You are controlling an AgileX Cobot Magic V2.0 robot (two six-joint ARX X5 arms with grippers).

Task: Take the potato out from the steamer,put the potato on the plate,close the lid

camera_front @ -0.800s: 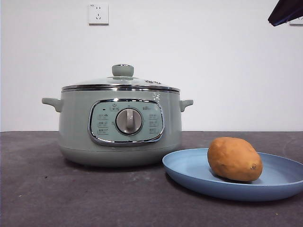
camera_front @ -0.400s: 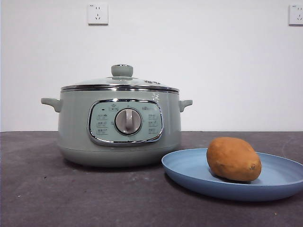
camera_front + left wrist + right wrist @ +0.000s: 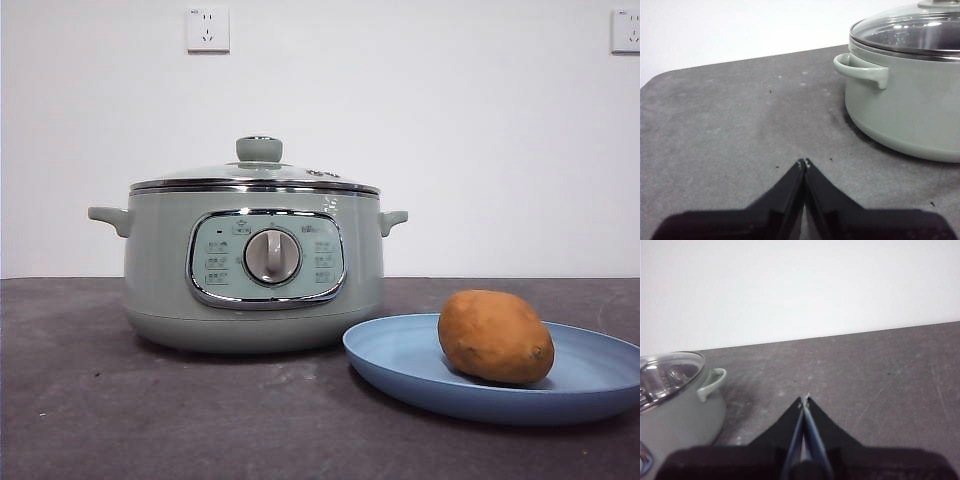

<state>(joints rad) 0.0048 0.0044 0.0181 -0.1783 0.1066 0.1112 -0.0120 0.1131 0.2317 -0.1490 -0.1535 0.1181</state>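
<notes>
The sage-green steamer stands on the dark table with the glass lid closed on it. The orange-brown potato lies on the light-blue plate to the steamer's right. No arm shows in the front view. My left gripper is shut and empty, low over the table beside the steamer and its lid. My right gripper is shut and empty over bare table, with the steamer off to one side. The plate and potato are out of both wrist views.
The dark grey table runs back to a white wall with two sockets. The table's rounded corner shows in the left wrist view.
The black arm tip at the front view's top right corner has withdrawn out of view. Steamer, lid, plate and potato have not moved.
</notes>
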